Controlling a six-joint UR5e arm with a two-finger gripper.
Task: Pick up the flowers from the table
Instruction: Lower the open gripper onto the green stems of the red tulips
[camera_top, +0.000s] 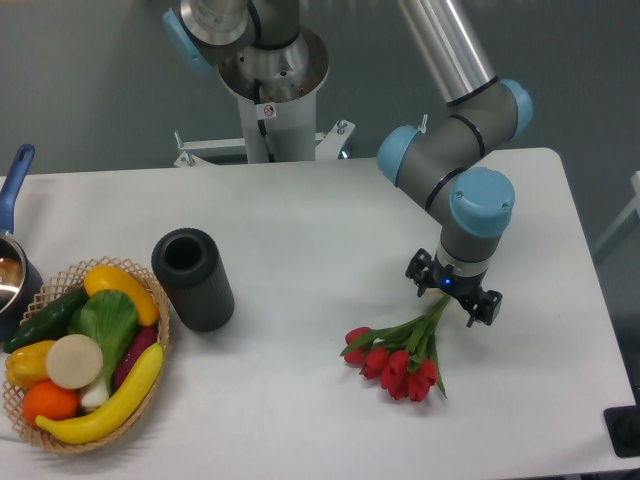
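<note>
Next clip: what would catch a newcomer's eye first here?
The red flowers lying on the white table, right of centre, with the gripper directly over their stem ends. Next, the basket of colourful vegetables at the lower left edge, with a dark cylinder standing just right of it.

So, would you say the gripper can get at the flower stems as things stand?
Probably yes: the gripper hangs right over the stem ends of the flowers, its fingers either side, and nothing else on the table lies near them.
</note>
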